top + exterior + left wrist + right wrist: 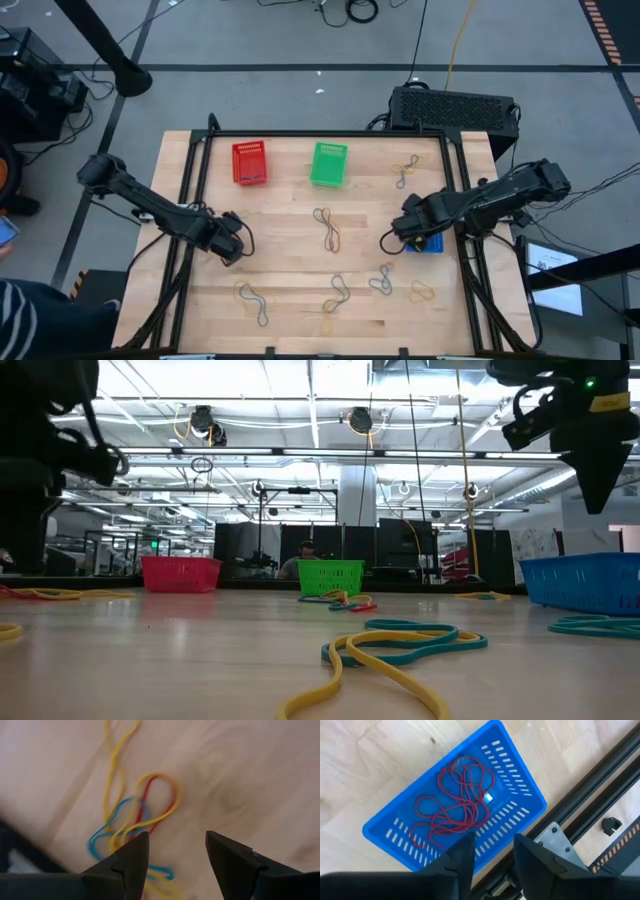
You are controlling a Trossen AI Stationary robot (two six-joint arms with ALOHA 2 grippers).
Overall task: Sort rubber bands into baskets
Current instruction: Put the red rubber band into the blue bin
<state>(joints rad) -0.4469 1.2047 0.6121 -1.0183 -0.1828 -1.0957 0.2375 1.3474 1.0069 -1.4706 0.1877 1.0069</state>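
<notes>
In the blue basket [455, 820] you have red bands [455, 802] under your empty, parted right gripper [492, 852]; most rubber bands [327, 228] lie unsorted, apparently; left gripper [177, 855] open.

Overhead down on table [300, 290], tabletop level, two close wrist cameras

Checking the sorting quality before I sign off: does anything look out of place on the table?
Yes. The blue basket holds only red rubber bands, a colour mismatch if bands go by basket colour. The right gripper hovers open over it. Mixed tangles lie loose on the table, and the left gripper is open above one.
</notes>
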